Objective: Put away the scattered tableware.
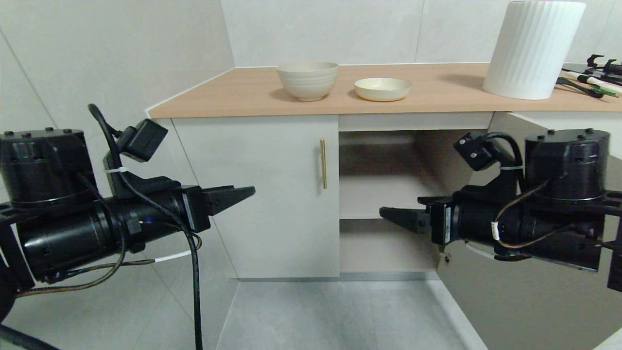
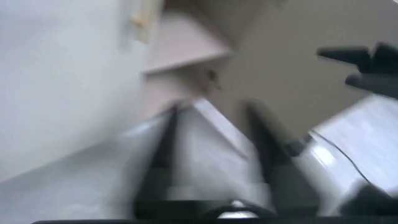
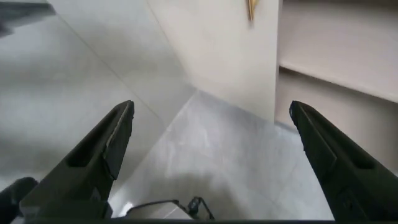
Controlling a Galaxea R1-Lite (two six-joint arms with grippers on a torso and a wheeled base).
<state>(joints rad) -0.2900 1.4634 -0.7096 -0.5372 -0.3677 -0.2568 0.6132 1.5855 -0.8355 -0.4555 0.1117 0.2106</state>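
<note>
Tableware sits on the wooden countertop (image 1: 437, 85): a cream ribbed ceramic bowl (image 1: 307, 80) and, near it, a shallow pale-yellow dish (image 1: 382, 89). Lower down, before the grey cabinet (image 1: 272, 194), I see my left gripper (image 1: 243, 192) and right gripper (image 1: 388, 213), each with fingers spread apart, holding nothing.

On my head feed I see a tall white ribbed container (image 1: 533, 48) standing upright toward the right end of the wooden countertop (image 1: 447, 85). A cluster of dark-handled tools (image 1: 590, 80) lies just beside it at the frame's edge. A pale tiled wall (image 1: 316, 29) runs behind, with a grey tiled floor (image 1: 340, 316) below.
</note>
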